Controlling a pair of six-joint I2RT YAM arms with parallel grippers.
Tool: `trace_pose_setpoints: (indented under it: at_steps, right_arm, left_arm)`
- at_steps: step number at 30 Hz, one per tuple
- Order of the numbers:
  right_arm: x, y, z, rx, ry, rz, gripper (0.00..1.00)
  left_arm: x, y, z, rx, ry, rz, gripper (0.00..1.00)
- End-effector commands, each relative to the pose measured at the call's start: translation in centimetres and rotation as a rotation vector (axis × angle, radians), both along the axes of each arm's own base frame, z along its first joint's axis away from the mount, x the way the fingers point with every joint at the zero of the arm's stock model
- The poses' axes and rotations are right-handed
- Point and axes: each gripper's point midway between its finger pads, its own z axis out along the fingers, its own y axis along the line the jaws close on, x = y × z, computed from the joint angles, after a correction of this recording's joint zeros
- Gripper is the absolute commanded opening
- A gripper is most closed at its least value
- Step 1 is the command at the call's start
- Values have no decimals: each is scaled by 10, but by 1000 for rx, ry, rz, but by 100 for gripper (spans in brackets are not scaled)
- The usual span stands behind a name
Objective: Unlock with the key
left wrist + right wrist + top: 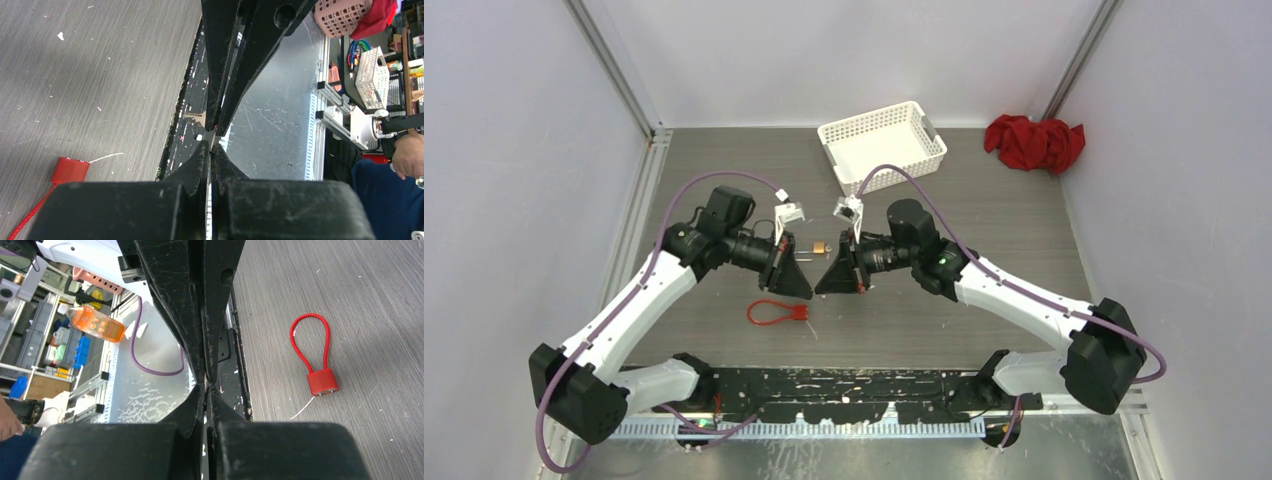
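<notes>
Both grippers meet tip to tip above the middle of the table. My left gripper (810, 290) (211, 145) is shut, with nothing seen between its jaws. My right gripper (818, 289) (207, 386) is shut too. In the left wrist view a small silver key (194, 118) sticks out sideways from the right gripper's fingers (220, 75); one end of the key is hidden behind them. I cannot tell whether the left tips also touch it. The red cable padlock (799, 312) (322, 382) (70, 170) lies on the table below, its loop closed and apart from both grippers.
A white basket (894, 165) stands at the back. A red cloth (1034, 142) lies at the back right. A small brass-coloured piece (821, 245) shows between the two wrists. The black base rail (844, 385) runs along the near edge.
</notes>
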Motion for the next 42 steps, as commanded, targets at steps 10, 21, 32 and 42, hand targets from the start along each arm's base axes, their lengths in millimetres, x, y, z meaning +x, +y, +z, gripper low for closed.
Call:
trace_pose_setpoints:
  at_steps: [10, 21, 32, 42]
  right_arm:
    - [17, 0, 18, 43, -1, -127, 1]
    - [18, -3, 20, 40, 23, -143, 1]
    - [20, -4, 17, 30, 38, -157, 1]
    - [22, -10, 20, 33, 35, -167, 1]
  left_arm:
    - [5, -3, 10, -13, -8, 16, 22]
    - [4, -1, 13, -9, -39, 0, 49]
    - [6, 3, 8, 18, -61, 11, 69]
    - [6, 7, 5, 47, -81, 21, 77]
